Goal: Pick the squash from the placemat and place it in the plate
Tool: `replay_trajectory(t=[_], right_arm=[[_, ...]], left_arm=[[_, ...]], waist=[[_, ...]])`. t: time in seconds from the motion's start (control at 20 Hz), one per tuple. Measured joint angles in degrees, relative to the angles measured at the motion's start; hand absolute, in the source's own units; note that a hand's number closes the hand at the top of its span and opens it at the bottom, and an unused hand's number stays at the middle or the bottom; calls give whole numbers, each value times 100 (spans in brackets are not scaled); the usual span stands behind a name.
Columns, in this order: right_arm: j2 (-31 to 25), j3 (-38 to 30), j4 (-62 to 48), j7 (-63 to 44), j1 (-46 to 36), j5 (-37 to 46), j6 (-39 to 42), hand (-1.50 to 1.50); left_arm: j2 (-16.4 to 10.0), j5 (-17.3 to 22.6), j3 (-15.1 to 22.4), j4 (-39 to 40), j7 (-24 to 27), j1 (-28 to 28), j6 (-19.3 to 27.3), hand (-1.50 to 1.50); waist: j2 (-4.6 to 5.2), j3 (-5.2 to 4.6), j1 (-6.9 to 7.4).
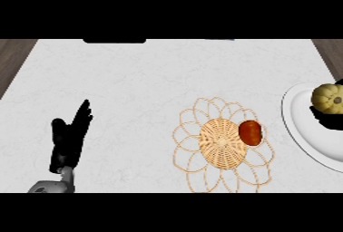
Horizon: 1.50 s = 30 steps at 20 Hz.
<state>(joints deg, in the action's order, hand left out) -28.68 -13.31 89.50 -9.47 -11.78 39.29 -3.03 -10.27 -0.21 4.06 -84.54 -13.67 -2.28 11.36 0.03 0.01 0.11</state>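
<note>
Right hand (326, 118) shows only as a dark shape at the far right edge, curled under and round the near side of the squash (328, 98); most of the hand is cut off by the edge, but what shows reads as a grasp on it. The pale yellow squash sits over the plate (301, 136), above its right part and well clear of the placemat (221, 145). Whether it hangs above the plate or already touches it cannot be told from this steep angle.

Left hand (67, 140) rests at the near left of the counter (134, 77), fingers straight and pointing up, holding nothing and well apart from everything else.

On the placemat, in the middle of the counter and just left of the plate, lies one red item (250, 132), at the right side of the woven centre. It is not the task's thing and has no part here.

By my reading, most of the task is done: the squash is off the placemat and has been brought across to the plate. Left to do are setting it down on the plate's surface, letting the fingers open, and drawing the hand away without knocking the squash. A round squash could roll toward the plate's rim once let go, so a low release near the middle looks wise.
</note>
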Motion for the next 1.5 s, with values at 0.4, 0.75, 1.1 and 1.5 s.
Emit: replay_trajectory(t=[0.4, 0.75, 1.1, 1.5], right_arm=[[-426, -441, -1977, 945, -549, -1, -130, 150], [-675, -420, -3807, 1625, -1067, 47, 191, 150], [-891, -203, -5200, 2146, -1411, 199, 862, -150], [-1009, -806, -5709, 3645, -1716, -635, 1382, -150]], left_arm=[[74, -78, -47, 18, 44, -1, -94, 0], [151, -161, -50, 85, 99, -50, -92, 0], [115, -140, -104, 34, 72, -47, -195, 0], [230, -239, -71, 17, 84, 45, -100, 0]], waist=[[8, 0, 32], [23, 3, 78], [30, 7, 99], [16, 11, 38]])
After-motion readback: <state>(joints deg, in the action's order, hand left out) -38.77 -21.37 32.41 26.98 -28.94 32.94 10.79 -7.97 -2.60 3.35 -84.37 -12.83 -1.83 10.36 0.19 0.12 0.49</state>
